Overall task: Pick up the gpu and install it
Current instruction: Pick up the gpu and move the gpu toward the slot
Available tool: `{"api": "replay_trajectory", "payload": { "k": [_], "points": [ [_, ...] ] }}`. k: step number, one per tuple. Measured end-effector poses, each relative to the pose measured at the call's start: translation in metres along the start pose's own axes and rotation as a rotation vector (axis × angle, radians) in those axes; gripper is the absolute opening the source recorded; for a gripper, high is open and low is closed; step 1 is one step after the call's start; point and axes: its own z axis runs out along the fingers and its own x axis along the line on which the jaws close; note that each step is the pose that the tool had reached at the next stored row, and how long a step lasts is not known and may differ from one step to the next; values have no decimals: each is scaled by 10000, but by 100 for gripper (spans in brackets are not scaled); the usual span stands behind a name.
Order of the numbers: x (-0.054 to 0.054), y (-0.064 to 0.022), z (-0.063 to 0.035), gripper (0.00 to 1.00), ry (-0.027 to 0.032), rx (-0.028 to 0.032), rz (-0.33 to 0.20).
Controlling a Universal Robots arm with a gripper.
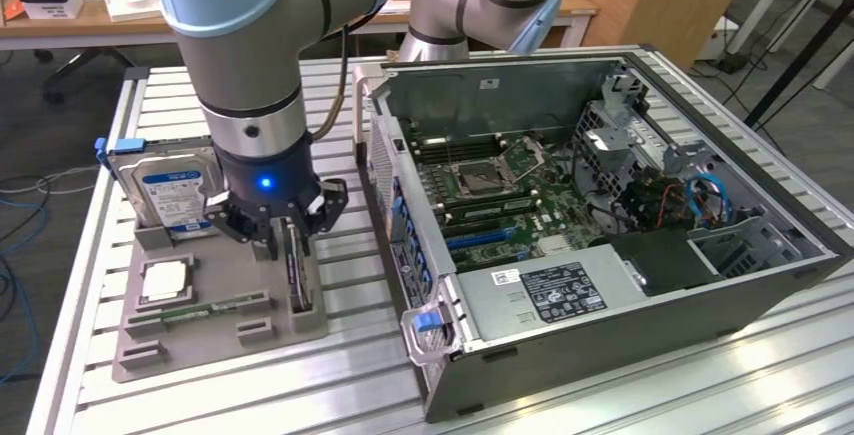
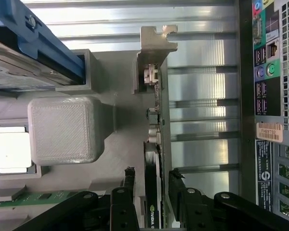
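The gpu [image 1: 302, 293] stands on its long edge in a slot of the grey holder tray [image 1: 200, 350], to the exterior view's left of the open computer case [image 1: 601, 225]. My gripper [image 1: 295, 247] has come down over the card from above. In the wrist view the gpu [image 2: 155, 120] is edge-on, with its silver bracket [image 2: 155, 42] at the far end. My gripper [image 2: 152, 177] is open and straddles the card. One dark finger sits on each side, and a narrow gap shows between each finger [image 2: 130, 179] and the board.
The tray also holds a silver hard drive [image 1: 167, 190] in a blue clip, a processor [image 1: 163, 280] and a green memory stick [image 1: 214, 305]. The case lies open with its motherboard [image 1: 487, 180] and blue expansion slots [image 1: 487, 240] exposed. Its rear wall [image 1: 400, 225] is close beside the tray.
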Motion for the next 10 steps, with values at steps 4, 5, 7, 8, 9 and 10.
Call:
{"api": "replay_trajectory", "payload": {
  "k": [4, 5, 7, 8, 9, 10],
  "points": [
    [1, -1, 13, 42, 1, 2, 0],
    [0, -1, 13, 42, 1, 2, 0],
    [1, -1, 13, 42, 1, 2, 0],
    [1, 0, 14, 42, 0, 1, 0],
    [1, 0, 14, 42, 0, 1, 0],
    [1, 0, 14, 40, 0, 1, 0]
  ]
}}
